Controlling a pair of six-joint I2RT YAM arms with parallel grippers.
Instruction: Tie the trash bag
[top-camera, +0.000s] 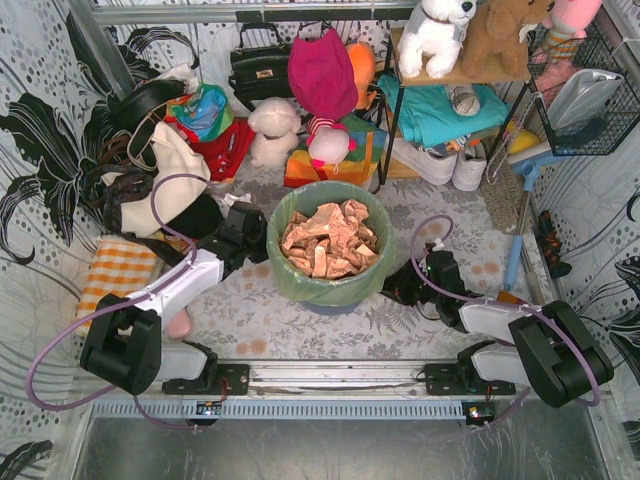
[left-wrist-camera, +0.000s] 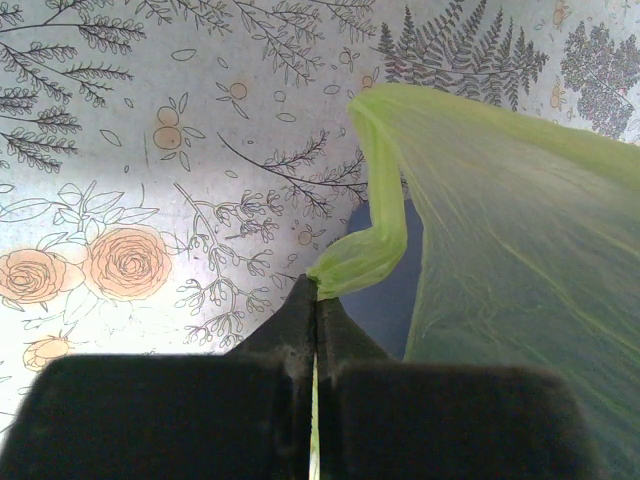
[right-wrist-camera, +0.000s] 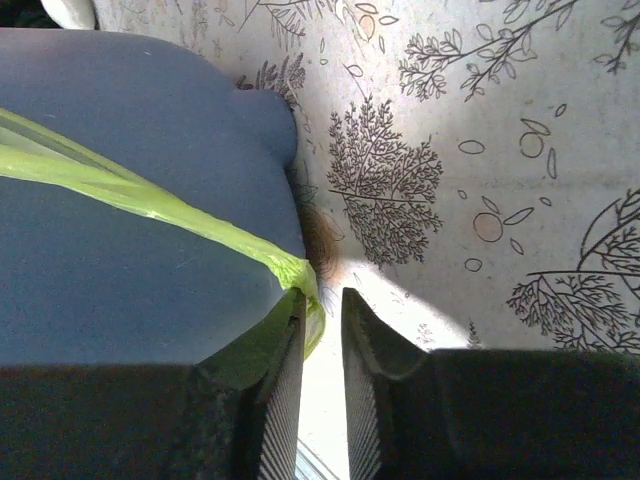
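One floral-clothed desk (top-camera: 250, 310) under everything. Behind the bin (top-camera: 338, 303), piled along the back: soft toys (top-camera: 272, 130), a black handbag (top-camera: 258, 65), clothes. Bin itself round, blue-grey, upright, almost wholly wrapped as seen from above.

Lining the bin and folded down over its rim: the bag (top-camera: 290, 275), thin light-green film, mouth wide open, not tied. Inside the bin, heaped to about rim level: crumpled brown paper (top-camera: 328, 240).

Just left of the bin, by its upper flank: left hand (left-wrist-camera: 316, 300), clenched tight on a twisted tail of the bag, fingers pressed together with no gap. From that pinch, tail curling up to the film draped over the bin wall.

Just right of the bin, low against its side: right hand (right-wrist-camera: 322, 295), fingers narrowly parted, with daylight in the gap. Drawn taut across the bin's blue wall: a strip of the bag, ending at the tip and inner face of the finger nearer the bin. Lying against that finger only, not squeezed between the two.
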